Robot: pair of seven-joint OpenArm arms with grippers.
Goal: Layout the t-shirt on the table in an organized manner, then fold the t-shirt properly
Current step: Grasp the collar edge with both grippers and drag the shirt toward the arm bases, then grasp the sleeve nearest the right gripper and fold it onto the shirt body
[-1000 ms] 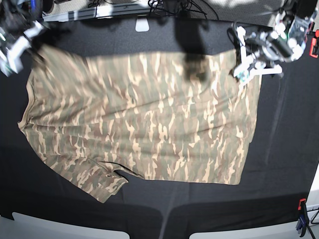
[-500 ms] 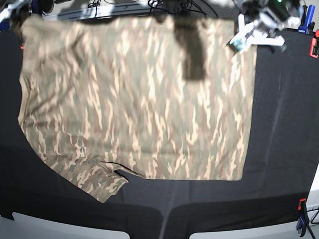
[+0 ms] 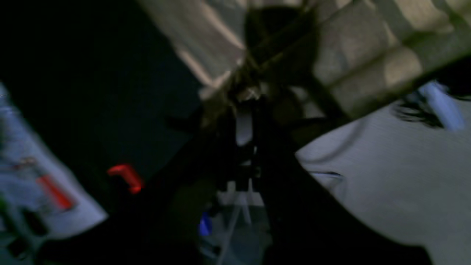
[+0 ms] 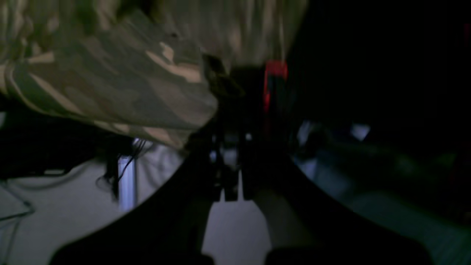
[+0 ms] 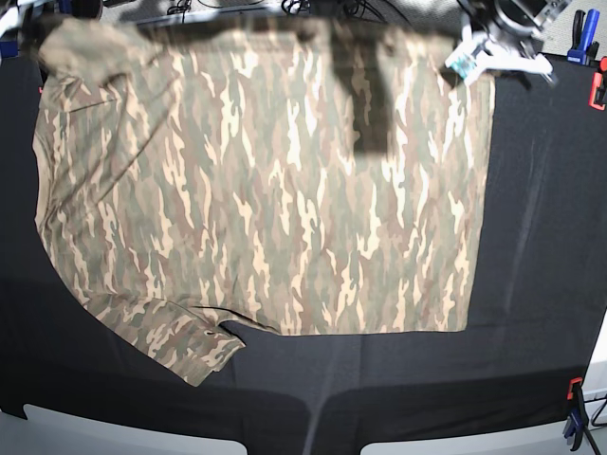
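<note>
Both pincers are clamped on the far hem of the soft camouflage t-shirt (image 5: 256,190) in tan, beige and olive-brown. In the base view the left pincer (image 5: 471,52) pinches the shirt's far corner at the upper right, its white and black fingers closed over the cloth. The left wrist view, blurred and dark, shows that pincer (image 3: 245,98) with its jaws together and a bunched fold of the print caught at their tips. The right pincer (image 4: 217,92) is likewise closed, a corner of the shirt gathered against its dark fingers; in the base view that arm is all but cut off at the upper left corner, where the shirt's corner rises to the frame edge.

Between the two grips the shirt lies spread wide over the black cloth-covered counter (image 5: 541,237), its far edge stretched taut along the back, its near hem running roughly straight. One sleeve (image 5: 180,336) sticks out at the lower left, lying flat on the cloth. A dark upright shadow (image 5: 372,100) falls across the upper middle of the shirt.

Red clamps (image 5: 597,90) and a blue clamp (image 5: 577,28) grip the counter's right edge near the left arm. Another red-and-blue clamp (image 5: 574,412) sits at the near right corner.
</note>
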